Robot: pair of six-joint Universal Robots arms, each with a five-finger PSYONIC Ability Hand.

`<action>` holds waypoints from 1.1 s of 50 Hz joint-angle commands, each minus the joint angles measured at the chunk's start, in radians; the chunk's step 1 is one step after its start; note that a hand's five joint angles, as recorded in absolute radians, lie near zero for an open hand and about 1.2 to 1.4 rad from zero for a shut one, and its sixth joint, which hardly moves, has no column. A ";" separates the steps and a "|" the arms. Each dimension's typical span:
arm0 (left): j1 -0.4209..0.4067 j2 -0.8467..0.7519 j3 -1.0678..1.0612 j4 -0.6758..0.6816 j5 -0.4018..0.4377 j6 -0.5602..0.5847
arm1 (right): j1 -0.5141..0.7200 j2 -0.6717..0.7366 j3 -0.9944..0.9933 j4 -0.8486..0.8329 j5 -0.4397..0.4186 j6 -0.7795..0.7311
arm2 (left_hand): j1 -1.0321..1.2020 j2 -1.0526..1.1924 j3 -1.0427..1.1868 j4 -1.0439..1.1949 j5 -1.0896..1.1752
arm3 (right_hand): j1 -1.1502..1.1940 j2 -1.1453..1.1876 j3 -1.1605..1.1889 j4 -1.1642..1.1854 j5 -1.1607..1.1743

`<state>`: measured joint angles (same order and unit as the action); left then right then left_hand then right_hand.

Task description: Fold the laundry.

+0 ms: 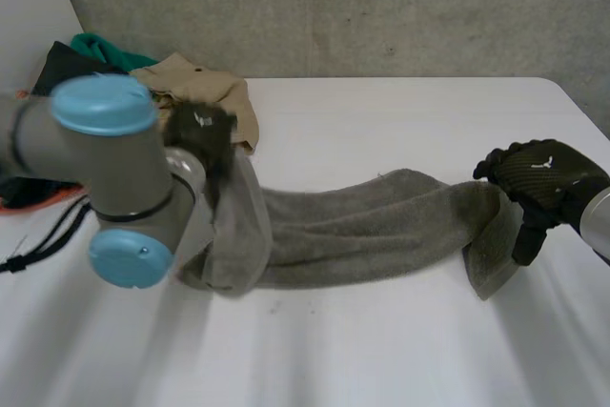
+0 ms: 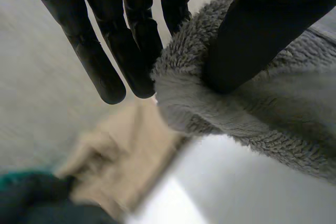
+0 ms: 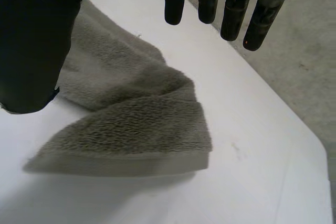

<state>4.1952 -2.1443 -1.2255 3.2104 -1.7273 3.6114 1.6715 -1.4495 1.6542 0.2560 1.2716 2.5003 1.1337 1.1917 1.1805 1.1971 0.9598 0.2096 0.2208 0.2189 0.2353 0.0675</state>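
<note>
A grey fleecy towel (image 1: 362,226) lies stretched across the white table (image 1: 400,331) in a long bunched band. My left hand (image 1: 202,132) holds its left end lifted off the table. In the left wrist view the thumb (image 2: 252,30) pinches the towel's edge (image 2: 184,77) against the straight fingers (image 2: 131,51). My right hand (image 1: 538,173) hovers at the towel's right end, which lies folded over on the table (image 3: 136,124). Its fingers (image 3: 231,14) hang straight and apart from the thumb, with nothing between them.
A pile of other laundry sits at the table's back left: a tan garment (image 1: 205,88), a green one (image 1: 100,45) and dark cloth behind. A concrete wall (image 1: 381,7) runs along the back. The table's right corner (image 3: 320,150) lies close beyond my right hand.
</note>
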 commanded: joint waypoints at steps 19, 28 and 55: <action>-0.084 0.469 -0.058 0.160 0.477 -0.163 | 0.066 0.602 -0.684 -0.073 -0.284 0.350 | 0.263 0.205 0.216 0.199 0.262 | -0.035 -0.046 -0.044 -0.061 -0.068; -0.119 0.555 -0.091 0.166 0.508 -0.169 | 0.183 0.802 -0.749 -0.077 -0.343 0.350 | 0.263 0.205 0.216 0.199 0.262 | -0.035 -0.046 -0.044 -0.061 -0.068; 0.065 0.460 -0.227 0.169 0.505 -0.157 | -0.065 0.169 -0.364 0.046 -0.213 0.109 | 0.263 0.205 0.216 0.199 0.262 | 1.187 1.176 1.177 1.161 1.154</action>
<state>4.2544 -1.6184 -1.4091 3.3780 -1.2215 3.4523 1.6275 -1.2321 1.1601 0.1859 1.0879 2.7252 1.1337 1.1981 1.1932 1.2018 0.9598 1.0704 1.1818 1.1831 1.1854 0.9812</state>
